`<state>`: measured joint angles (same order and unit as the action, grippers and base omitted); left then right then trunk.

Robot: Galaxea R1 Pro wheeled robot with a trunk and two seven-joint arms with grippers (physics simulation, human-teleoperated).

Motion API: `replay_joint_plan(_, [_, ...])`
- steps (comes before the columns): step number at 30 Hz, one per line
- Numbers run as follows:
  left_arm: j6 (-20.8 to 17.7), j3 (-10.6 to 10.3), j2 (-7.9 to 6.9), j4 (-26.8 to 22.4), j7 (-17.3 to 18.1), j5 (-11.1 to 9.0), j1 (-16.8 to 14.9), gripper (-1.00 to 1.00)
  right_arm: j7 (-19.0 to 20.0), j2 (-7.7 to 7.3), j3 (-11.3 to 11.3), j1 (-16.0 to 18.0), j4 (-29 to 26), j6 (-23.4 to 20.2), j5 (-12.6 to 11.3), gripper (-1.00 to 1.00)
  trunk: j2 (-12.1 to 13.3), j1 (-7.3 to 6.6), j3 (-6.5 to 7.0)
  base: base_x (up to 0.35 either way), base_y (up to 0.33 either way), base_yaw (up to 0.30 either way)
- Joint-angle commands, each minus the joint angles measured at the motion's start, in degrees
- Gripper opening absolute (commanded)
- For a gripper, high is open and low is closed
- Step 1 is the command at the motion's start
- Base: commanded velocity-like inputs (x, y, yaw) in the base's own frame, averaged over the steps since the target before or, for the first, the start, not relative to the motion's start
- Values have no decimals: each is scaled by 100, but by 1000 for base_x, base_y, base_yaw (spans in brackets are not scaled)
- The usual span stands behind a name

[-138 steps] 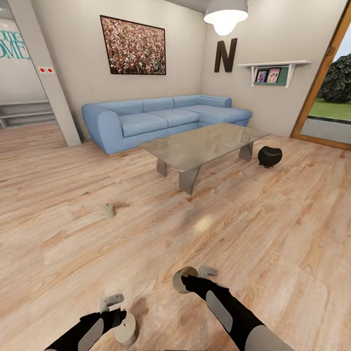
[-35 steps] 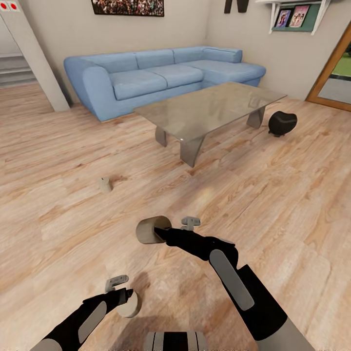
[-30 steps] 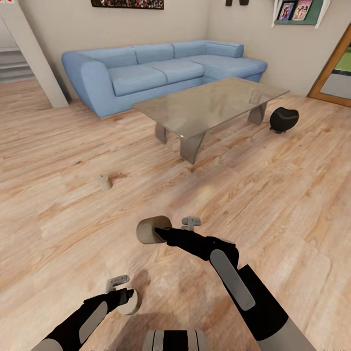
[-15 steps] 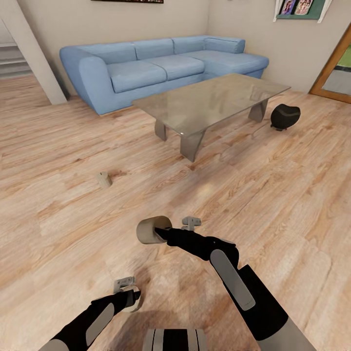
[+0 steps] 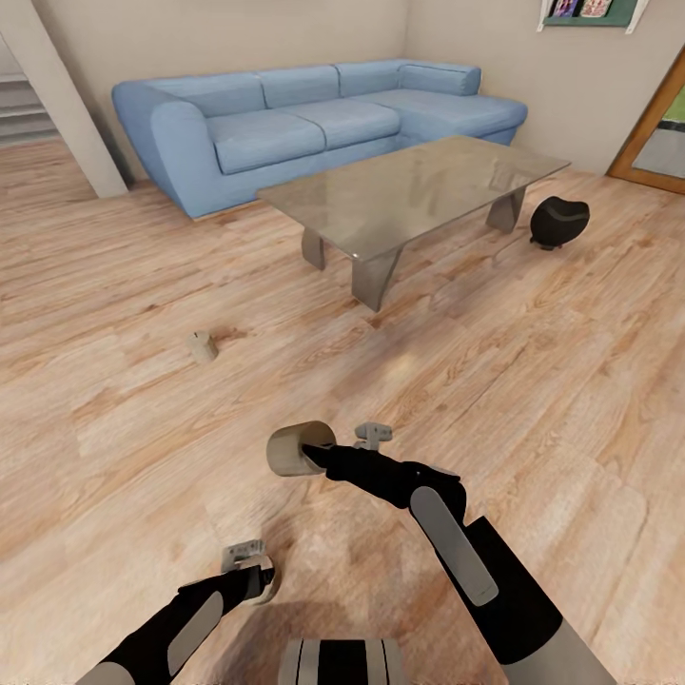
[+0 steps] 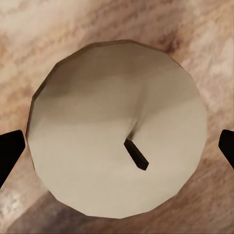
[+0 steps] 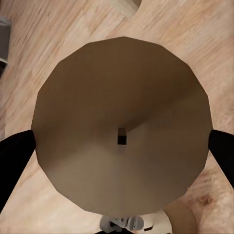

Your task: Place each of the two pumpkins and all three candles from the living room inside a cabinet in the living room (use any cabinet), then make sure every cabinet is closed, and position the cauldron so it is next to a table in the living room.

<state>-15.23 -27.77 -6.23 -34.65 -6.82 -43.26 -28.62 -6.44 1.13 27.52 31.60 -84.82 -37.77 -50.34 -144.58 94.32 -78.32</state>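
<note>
The right pincer (image 5: 314,455) is pinching a tan-brown candle (image 5: 293,449) and holds it up above the wood floor (image 5: 533,400). In the right wrist view this candle (image 7: 122,124) is a round brown face with a tiny dark wick in the middle, and a black finger (image 7: 14,161) sits at each side of it.

The left pincer (image 5: 255,578) is low, near the floor, and it is open around a paler candle (image 5: 264,584). In the left wrist view that candle (image 6: 117,129) looks cream and grey, round, with a short dark wick, and a black fingertip (image 6: 9,151) sits at each edge.

A third small candle (image 5: 202,346) stands by itself on the floor, well apart from both arms.

Farther off is a low table (image 5: 409,190) with a shiny top. A round black cauldron (image 5: 558,221) sits on the floor just beside its far end. Behind the table is a long blue sofa (image 5: 285,124).

I can see no words or labels to read on any of these things.
</note>
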Motion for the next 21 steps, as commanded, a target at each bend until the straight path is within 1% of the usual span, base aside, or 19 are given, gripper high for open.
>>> replay_joint_plan(1, [-8,-45,-9,-16,-57,-60,-3,100,-59,1,2,4,-8,-13,-73,-100,-4,1,-27,0,0,0])
replay_joint_plan(2, [-5,-45,-9,-16,-57,-60,-3,100,-59,1,1,4,-8,-12,-73,-100,-5,4,-49,0,0,0])
replay_joint_plan(12, [9,-45,-9,-16,-57,-60,-3,100,-59,1,0,4,-8,-12,-73,-100,-5,4,-49,0,0,0])
replay_joint_plan(16, [11,-45,-9,-16,-57,-60,-3,100,-59,1,4,4,-8,-13,-73,-100,-10,14,-138,0,0,0])
replay_joint_plan(21, [12,-45,-9,-16,-57,-60,-3,100,-59,1,3,4,-6,-11,-73,-100,-10,14,-138,0,0,0])
